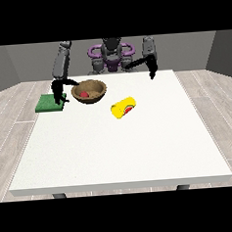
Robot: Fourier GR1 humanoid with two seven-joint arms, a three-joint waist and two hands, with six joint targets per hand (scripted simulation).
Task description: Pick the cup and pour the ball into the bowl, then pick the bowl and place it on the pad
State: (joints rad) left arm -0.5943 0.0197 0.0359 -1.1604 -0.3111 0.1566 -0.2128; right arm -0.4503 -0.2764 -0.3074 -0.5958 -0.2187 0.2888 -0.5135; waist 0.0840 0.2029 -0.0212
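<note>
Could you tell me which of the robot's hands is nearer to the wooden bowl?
Its right: the hand at the view's left hangs just beside the bowl, over the green pad; the hand at the view's right is farther off.

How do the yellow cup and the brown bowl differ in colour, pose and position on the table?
The yellow cup lies on its side; the brown bowl stands upright with its opening up. The cup lies apart from both hands near the table's middle; the bowl sits farther back, beside the hand at the view's left and the green pad. The bowl looks wider than the cup. Only the bowl shows something red inside.
</note>
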